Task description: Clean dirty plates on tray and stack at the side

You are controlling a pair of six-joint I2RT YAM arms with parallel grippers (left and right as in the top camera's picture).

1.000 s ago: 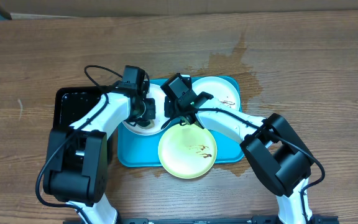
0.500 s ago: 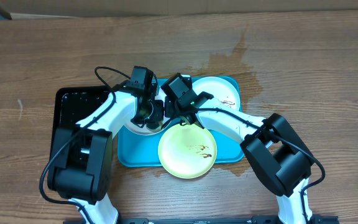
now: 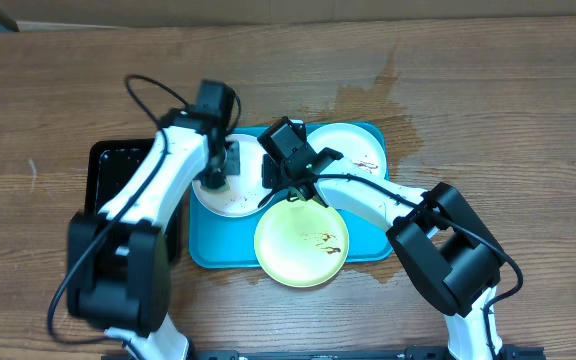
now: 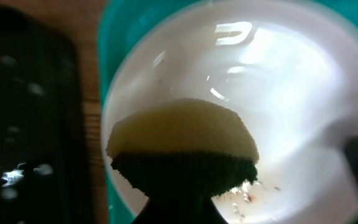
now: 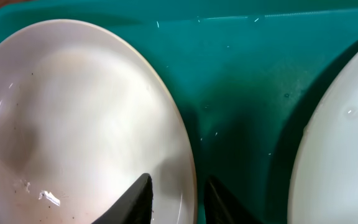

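The turquoise tray [image 3: 368, 246] holds three plates. The left white plate [image 3: 230, 203] shows a few brown specks in the left wrist view [image 4: 278, 93]. My left gripper [image 3: 216, 166] is shut on a yellow sponge with a dark green scouring side [image 4: 182, 146], over that plate's left part. My right gripper [image 3: 278, 178] straddles the same plate's right rim [image 5: 176, 186], one finger on the plate [image 5: 73, 112] and one outside it. The yellow-green plate [image 3: 301, 243] and the second white plate [image 3: 353, 150] carry brown smears.
A black tray [image 3: 118, 170] lies left of the turquoise tray and also shows in the left wrist view [image 4: 23, 93]. A dark wet stain [image 3: 378, 95] marks the wooden table behind the tray. The yellow-green plate overhangs the tray's front rim.
My left gripper with the sponge moved right over the white plate, then back to its left part, and the arm looks higher. The right arm and all plates stayed put.
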